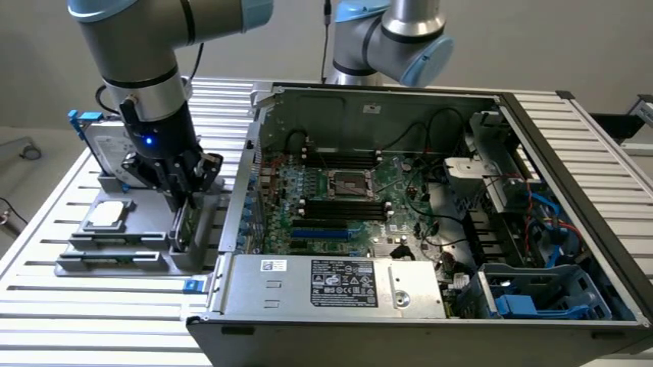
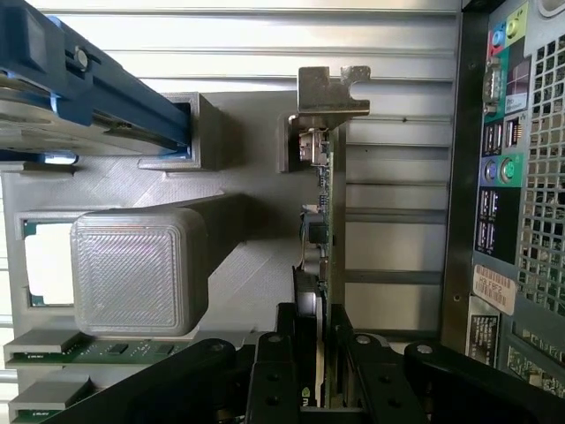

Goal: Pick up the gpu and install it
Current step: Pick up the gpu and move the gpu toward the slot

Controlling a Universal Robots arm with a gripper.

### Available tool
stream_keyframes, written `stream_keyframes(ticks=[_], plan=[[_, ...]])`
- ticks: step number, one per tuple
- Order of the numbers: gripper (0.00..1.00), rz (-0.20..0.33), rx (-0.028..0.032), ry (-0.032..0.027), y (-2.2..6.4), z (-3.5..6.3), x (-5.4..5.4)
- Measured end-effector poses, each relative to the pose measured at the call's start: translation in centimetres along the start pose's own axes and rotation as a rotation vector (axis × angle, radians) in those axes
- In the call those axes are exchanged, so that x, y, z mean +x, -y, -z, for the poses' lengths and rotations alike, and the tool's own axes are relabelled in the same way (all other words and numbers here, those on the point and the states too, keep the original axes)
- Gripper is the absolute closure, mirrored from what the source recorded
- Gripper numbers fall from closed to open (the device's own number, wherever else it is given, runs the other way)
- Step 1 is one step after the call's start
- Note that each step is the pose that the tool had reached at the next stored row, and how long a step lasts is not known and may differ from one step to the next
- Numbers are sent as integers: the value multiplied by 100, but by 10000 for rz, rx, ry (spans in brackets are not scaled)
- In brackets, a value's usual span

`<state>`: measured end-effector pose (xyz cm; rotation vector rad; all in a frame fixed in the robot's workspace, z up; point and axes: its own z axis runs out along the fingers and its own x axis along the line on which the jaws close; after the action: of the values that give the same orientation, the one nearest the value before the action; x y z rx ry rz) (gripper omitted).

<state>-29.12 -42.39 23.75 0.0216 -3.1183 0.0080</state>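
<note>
The arm stands over a grey holder (image 1: 153, 238) on the slatted table (image 1: 102, 306), at the exterior view's left of the open computer case (image 1: 255, 145). The hand (image 1: 182, 205) points straight down into the holder. The gpu (image 1: 180, 229) stands upright on its long edge in the slot of the holder nearest the case, below the hand. In the wrist view the gpu (image 2: 323, 203) is seen edge-on, with its silver end bracket (image 2: 331, 93) at the end away from the hand (image 2: 316, 389). The two black fingers (image 2: 274, 375) lie one on each face of the card, against it: the hand is closed on the gpu. The card is seated in the holder (image 2: 247, 265). Other parts in the holder: a hard drive with blue frame (image 1: 102, 145) standing at the far end, a processor (image 1: 108, 215) lying flat, and memory sticks (image 1: 107, 258) at the near end. The rear port panel (image 2: 512, 221) of the case faces the holder. Inside the case, the motherboard (image 1: 347, 191) lies exposed.
</note>
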Motion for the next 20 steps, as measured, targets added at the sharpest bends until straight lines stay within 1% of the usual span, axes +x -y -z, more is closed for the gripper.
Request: stream_keyframes(ticks=[6, 11, 15, 20], plan=[[73, 0, -6, 9, 0, 1, 1], [73, -1, -29, 24, 0, 21, 2], [73, 0, -53, 33, 0, 56, 2], [73, 1, -59, 41, 1, 136, 4]])
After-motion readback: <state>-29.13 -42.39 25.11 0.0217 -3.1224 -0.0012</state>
